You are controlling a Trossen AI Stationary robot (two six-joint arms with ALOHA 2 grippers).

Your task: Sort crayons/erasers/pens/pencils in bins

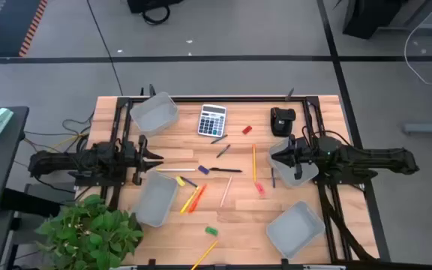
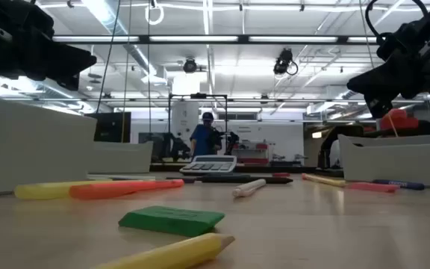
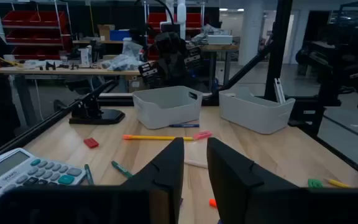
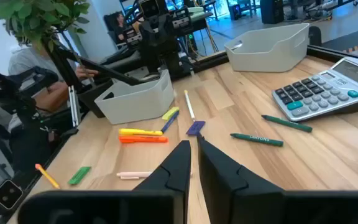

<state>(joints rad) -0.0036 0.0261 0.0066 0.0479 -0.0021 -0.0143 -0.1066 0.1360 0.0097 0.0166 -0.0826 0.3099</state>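
the left gripper hovers over the left side of the desk, its fingers a little apart with nothing between them. the right gripper hangs above the bin at the right edge, its fingers nearly together and holding nothing that can be seen. four grey bins sit on the desk: one at the far left corner, one on the near left, one at the near right, and the one under the right arm. a calculator lies at the far middle, with a black device to its right and a small red eraser between them. in the middle lie two dark pens, a blue eraser and a long yellow pencil. a pale pencil lies just nearer, and a pink eraser is near the right-hand bin. a yellow crayon and an orange crayon lie side by side just right of the near left bin. a green eraser and a yellow pencil lie near the front edge. a potted plant stands at the near left corner.
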